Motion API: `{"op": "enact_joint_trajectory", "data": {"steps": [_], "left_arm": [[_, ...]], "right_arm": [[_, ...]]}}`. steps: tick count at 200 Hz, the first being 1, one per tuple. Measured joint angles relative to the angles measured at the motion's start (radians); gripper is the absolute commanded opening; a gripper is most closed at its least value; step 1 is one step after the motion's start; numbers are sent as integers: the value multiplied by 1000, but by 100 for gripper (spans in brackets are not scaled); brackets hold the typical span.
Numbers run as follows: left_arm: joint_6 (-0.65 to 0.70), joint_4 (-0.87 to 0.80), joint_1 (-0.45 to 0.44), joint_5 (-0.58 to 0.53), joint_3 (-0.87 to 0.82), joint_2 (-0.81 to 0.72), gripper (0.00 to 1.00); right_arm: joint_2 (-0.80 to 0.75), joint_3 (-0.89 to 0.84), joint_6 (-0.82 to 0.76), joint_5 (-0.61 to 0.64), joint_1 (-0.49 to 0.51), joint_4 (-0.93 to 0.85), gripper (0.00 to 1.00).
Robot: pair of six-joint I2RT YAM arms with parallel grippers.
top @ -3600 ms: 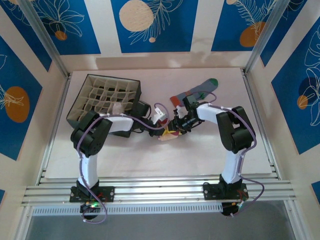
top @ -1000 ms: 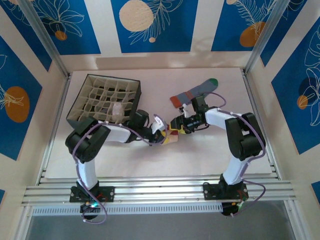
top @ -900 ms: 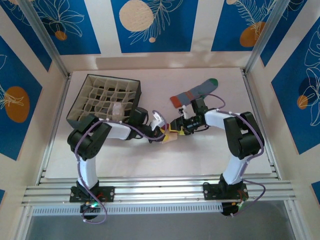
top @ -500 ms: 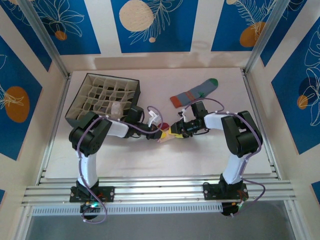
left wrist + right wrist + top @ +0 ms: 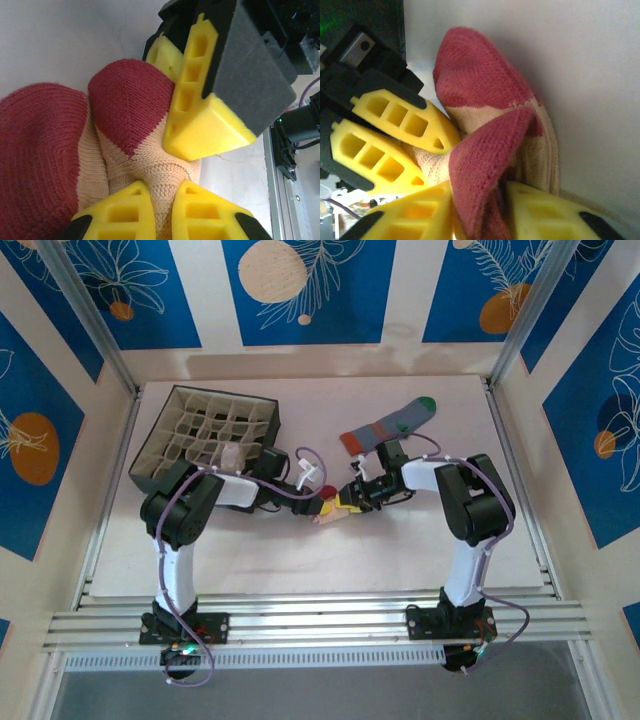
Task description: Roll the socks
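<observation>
Peach sock (image 5: pixel 327 510) sits well clear of the table (image 5: pixel 400 550) edges, pinched by left jaws and right jaws.

peach sock (image 5: pixel 333 507) bunched mid-table, grey-blue sock (image 5: pixel 390 425) flat behind.

Mid-table (image 5: pixel 300 555), the left gripper (image 5: pixel 318 506) and right gripper (image 5: pixel 350 502) meet on the peach sock (image 5: pixel 328 511), which is bunched between them. The grey-blue sock (image 5: pixel 388 426) lies flat just beyond, toward the far edge. A divided box (image 5: pixel 225 397) sits at the far-left corner, with a white sock (image 5: pixel 235 457) in a near cell.
</observation>
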Motion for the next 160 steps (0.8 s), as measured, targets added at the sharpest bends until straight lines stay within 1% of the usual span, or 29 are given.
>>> {"op": "enact_joint_trajectory", "data": {"steps": [8,21,35,53,87,115,145,160], "left_arm": [[11,-10,0,-6,1,-3,17],[35,-30,-4,-28,0,-16,22],[67,-48,-13,-66,-7,-39,29],[120,-71,-30,-132,-21,-79,34],[245,-130,-68,-248,-54,-174,37],[367,-172,-107,-325,-74,-259,38],[475,-138,-159,-422,-143,-367,41],[529,-93,-192,-498,-206,-425,44]], "right_arm": [[9,12,-5,-3,0,-18,12],[15,24,-7,-3,0,-44,6],[16,32,-9,4,2,-71,3],[15,45,-9,24,10,-113,1],[4,67,-13,76,24,-188,1],[-2,99,-27,129,39,-275,1],[-14,124,-47,190,62,-361,1],[-21,125,-55,208,68,-395,0]]}}
